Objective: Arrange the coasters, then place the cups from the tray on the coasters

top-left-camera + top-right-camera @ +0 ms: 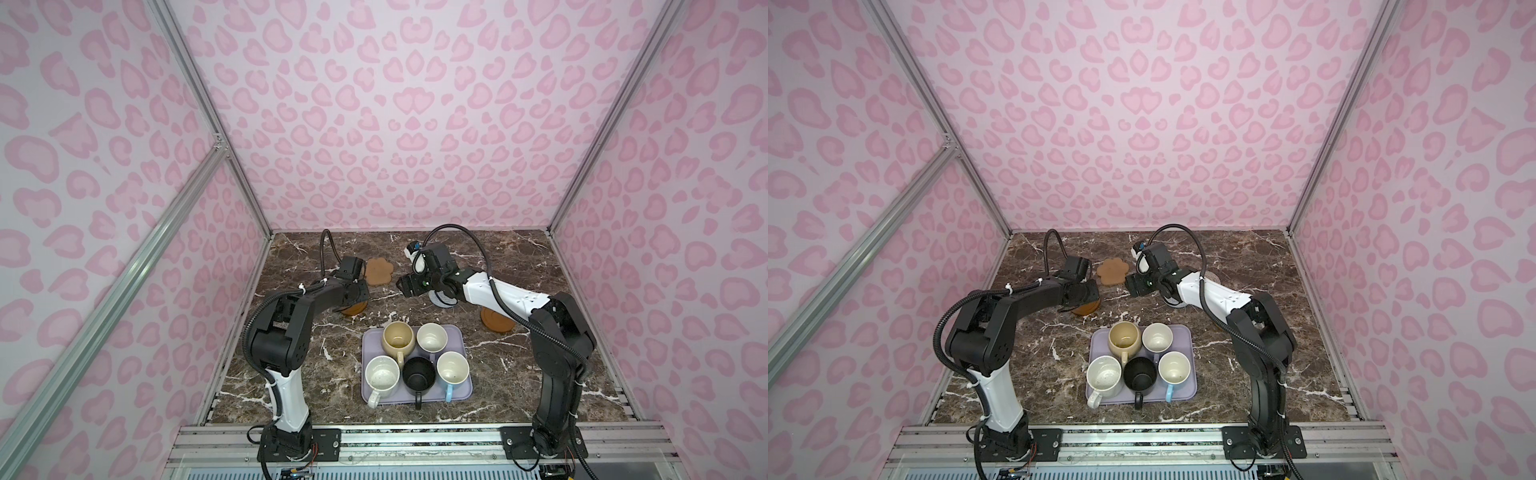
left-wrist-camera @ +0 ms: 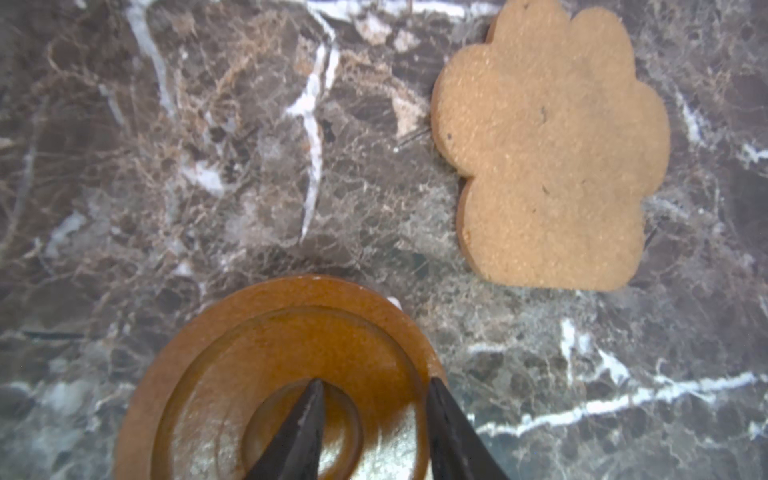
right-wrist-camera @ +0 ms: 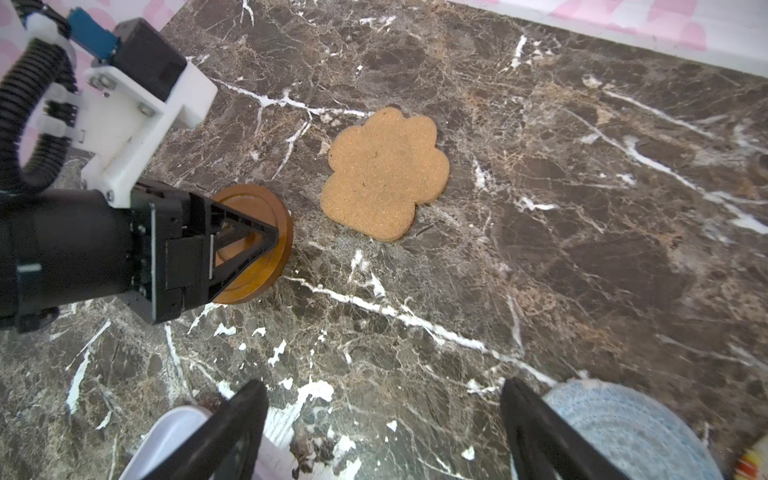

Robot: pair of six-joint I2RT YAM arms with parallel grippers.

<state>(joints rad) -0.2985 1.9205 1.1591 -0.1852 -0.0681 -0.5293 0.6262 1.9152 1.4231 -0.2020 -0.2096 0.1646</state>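
Your left jaws: part open, fingertips on top of brown coaster (image 1: 357, 311), left of centre in both top views. Right jaws: wide apart, empty, over bench (image 3: 582, 270).

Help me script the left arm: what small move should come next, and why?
Probably open the left claw wider over the round brown coaster: its fingertips are on top, with a gap narrower than the coaster, so nothing is pinched yet.
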